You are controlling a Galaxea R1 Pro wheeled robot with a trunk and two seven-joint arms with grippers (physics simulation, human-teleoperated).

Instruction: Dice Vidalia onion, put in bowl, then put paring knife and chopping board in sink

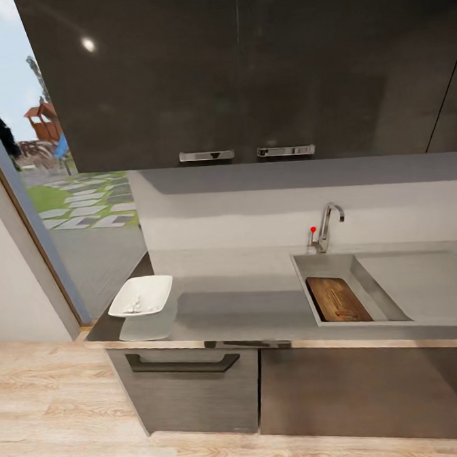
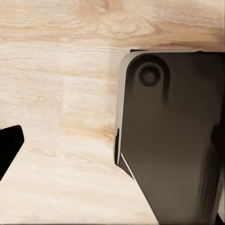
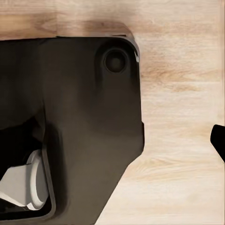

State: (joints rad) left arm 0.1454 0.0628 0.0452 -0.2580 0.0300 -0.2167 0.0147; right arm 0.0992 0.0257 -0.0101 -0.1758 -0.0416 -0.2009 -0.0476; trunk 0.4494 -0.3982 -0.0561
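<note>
Wood floor [image 2: 61, 117] and robot base [image 3: 75, 117] are seen under both wrists | fingers' spread cannot be told | board [image 1: 338, 299] is lain in sink [image 1: 307, 277] (stiff, best taken by an edge) | diced onion [image 1: 133, 305] is held in bowl [image 1: 142, 296], light, loose.

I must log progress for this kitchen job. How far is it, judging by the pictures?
Nearly finished, it seems. The shallow white square bowl on the grey countertop holds small white pieces, apparently the diced onion. The dark brown wooden chopping board lies in the grey steel sink. Nothing looks in hand. I cannot make out the knife, so that step is unconfirmed.
</note>
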